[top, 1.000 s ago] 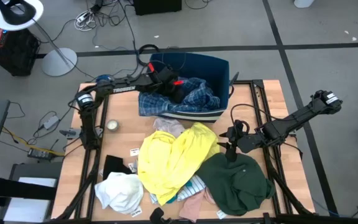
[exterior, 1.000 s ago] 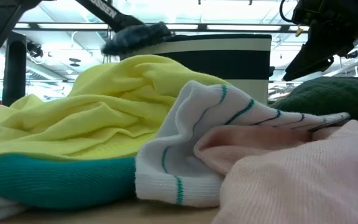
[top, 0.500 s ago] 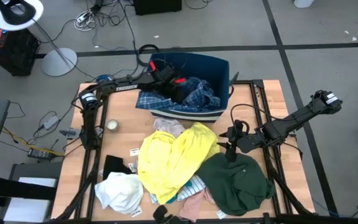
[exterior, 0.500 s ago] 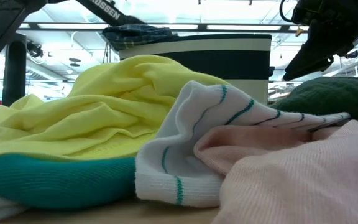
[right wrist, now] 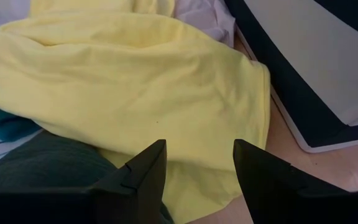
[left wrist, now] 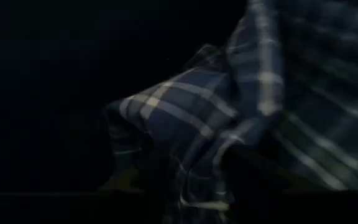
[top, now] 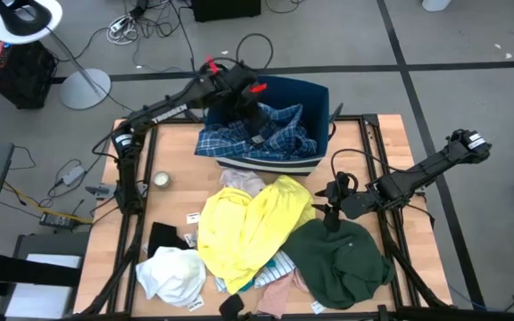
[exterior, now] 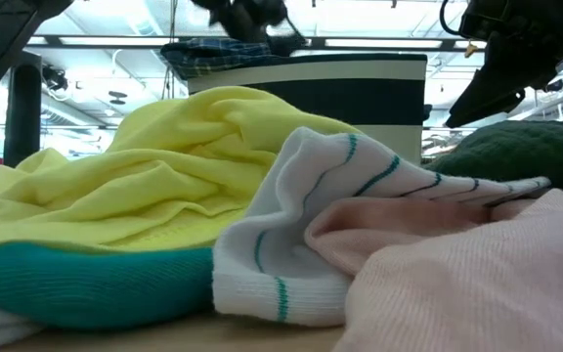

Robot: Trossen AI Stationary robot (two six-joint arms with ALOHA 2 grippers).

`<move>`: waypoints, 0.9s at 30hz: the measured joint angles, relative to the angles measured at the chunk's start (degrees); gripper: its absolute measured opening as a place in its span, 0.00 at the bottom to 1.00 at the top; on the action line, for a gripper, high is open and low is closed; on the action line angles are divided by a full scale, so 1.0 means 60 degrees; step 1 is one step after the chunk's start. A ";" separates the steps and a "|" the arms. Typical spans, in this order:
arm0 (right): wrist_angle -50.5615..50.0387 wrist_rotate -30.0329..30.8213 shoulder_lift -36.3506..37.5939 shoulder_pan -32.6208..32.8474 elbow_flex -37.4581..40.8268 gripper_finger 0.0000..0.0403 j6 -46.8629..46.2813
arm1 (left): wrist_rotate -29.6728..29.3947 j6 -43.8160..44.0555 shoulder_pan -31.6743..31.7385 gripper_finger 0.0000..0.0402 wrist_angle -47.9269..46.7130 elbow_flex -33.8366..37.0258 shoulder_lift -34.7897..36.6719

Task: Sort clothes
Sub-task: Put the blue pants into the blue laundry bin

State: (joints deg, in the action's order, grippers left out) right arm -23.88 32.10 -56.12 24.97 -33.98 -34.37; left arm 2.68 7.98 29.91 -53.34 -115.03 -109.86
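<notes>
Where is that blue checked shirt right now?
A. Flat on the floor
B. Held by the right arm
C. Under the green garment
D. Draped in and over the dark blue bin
D: the blue checked shirt lies heaped in the bin, spilling over its front edge.

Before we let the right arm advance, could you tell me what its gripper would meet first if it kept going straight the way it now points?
Most likely the yellow garment: the right gripper, jaws open, points straight at it, above the dark green garment. How far off it lies is hard to judge.
</notes>
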 joint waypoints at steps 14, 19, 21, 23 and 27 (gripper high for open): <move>-0.0037 0.0000 0.0000 0.0000 0.0000 0.47 0.0000 | -0.0277 -0.0002 -0.0657 0.39 -0.4909 -0.3141 0.0033; -0.0037 -0.0004 0.0000 0.0000 0.0000 0.47 0.0000 | -0.0208 0.0028 -0.0808 0.39 -0.4948 -0.1997 0.0024; -0.0037 -0.0004 0.0000 0.0000 0.0000 0.47 -0.0029 | 0.0063 0.0073 -0.0808 0.39 -0.4425 -0.1275 0.0007; -0.0035 -0.0004 0.0000 0.0000 0.0000 0.47 -0.0087 | 0.0210 0.0235 -0.0794 0.39 -0.3706 -0.0504 0.0007; -0.0028 -0.0004 0.0000 0.0000 0.0000 0.47 -0.0084 | 0.0281 0.0742 -0.0607 0.39 -0.2246 0.1064 0.0004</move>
State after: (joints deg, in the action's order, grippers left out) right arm -24.05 32.08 -56.12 24.97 -33.98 -34.87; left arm 4.36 12.43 26.27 -66.82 -108.64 -109.84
